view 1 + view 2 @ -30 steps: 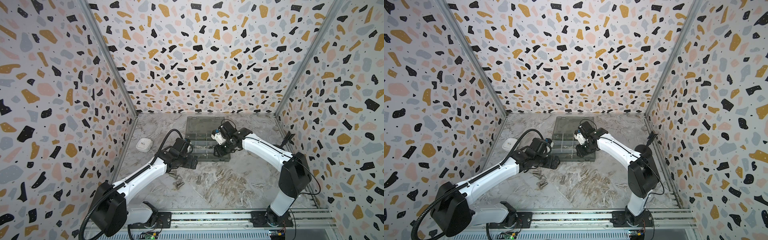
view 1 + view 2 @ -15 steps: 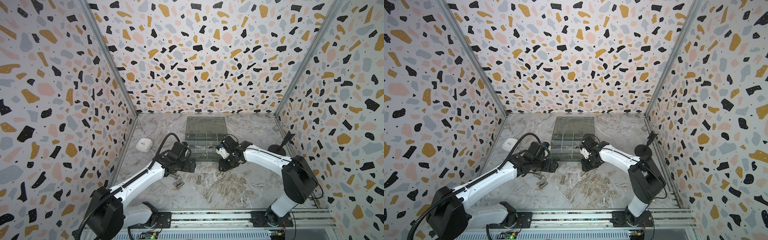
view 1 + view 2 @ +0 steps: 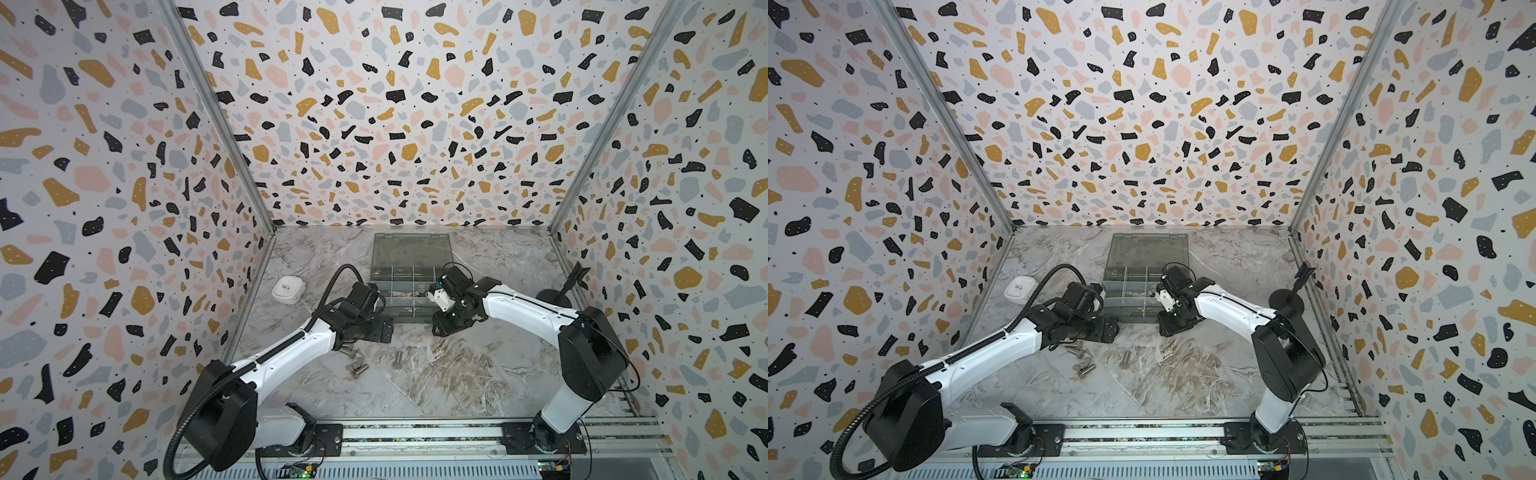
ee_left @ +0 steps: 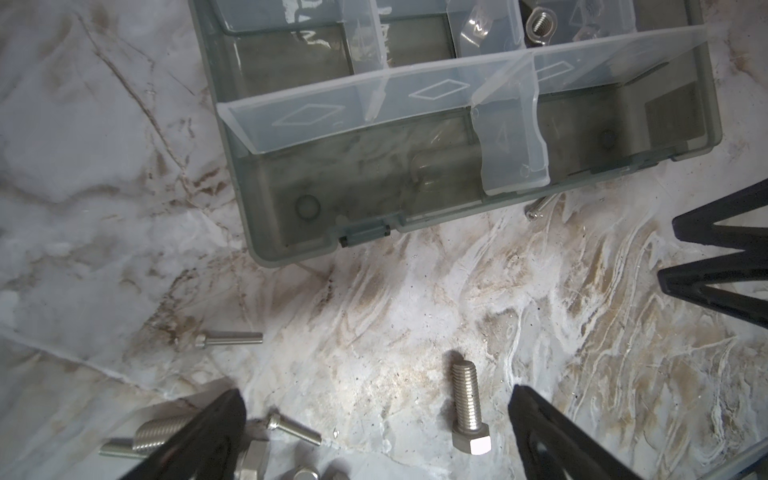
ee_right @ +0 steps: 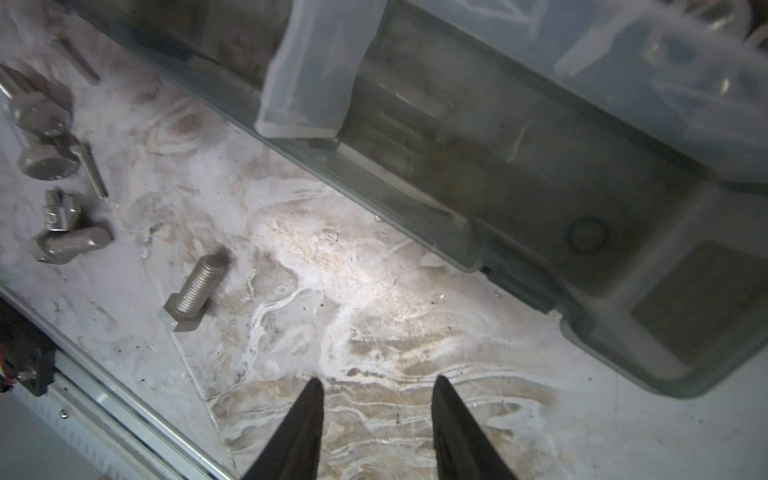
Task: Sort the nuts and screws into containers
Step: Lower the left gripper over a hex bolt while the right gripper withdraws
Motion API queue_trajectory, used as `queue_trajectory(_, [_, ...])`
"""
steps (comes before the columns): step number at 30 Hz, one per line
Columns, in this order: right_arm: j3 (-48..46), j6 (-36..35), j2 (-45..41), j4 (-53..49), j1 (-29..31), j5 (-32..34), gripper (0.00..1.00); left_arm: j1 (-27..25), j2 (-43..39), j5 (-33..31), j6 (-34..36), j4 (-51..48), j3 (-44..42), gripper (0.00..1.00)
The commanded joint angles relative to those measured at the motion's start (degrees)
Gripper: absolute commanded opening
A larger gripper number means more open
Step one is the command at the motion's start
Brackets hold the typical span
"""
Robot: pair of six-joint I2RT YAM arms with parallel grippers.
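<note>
Jaws on my right gripper (image 5: 378,382) stand part-open and empty; it has dropped from above the containers (image 3: 403,286) to the table (image 3: 436,374) beside them. My left gripper (image 4: 376,392), spread wide, hovers empty above the table. Probably a drop-off just finished; more screws (image 3: 355,365) lie loose near it.

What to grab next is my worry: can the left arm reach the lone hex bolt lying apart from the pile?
Probably yes. The left gripper is open with the hex bolt just ahead, alone on the table; the right gripper is off to the side.
</note>
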Motion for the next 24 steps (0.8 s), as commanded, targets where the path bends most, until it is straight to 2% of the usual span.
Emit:
queue_trajectory(1, [3.86,0.99,1.54,-4.19,1.69,-2.22,0.46,1.19,-3.39,-2.06,0.92,-1.74,1.35,1.00])
queue_trajectory(5, [7.02,3.01,4.31,-5.84,4.90,-2.73,0.47,1.62,-6.27,-1.67,0.57,-3.71,-0.45,1.00])
queue_trajectory(8, [6.99,4.34,4.70,-6.33,5.67,-1.02,0.51,1.54,-6.40,0.62,0.57,-4.94,-1.97,0.98])
queue_trajectory(14, [4.33,4.97,1.08,-7.30,5.04,2.03,0.70,-0.85,-6.30,-0.16,0.43,-7.58,-2.41,0.95])
queue_trajectory(21, [0.99,6.63,-4.13,-7.99,4.70,4.69,0.74,-4.44,-3.27,-1.04,-1.24,-6.76,-1.42,0.94])
queue_trajectory(24, [-1.01,7.25,-7.15,-8.30,4.61,5.81,0.79,-6.55,-1.81,-1.35,-3.81,-5.71,-2.34,0.91])
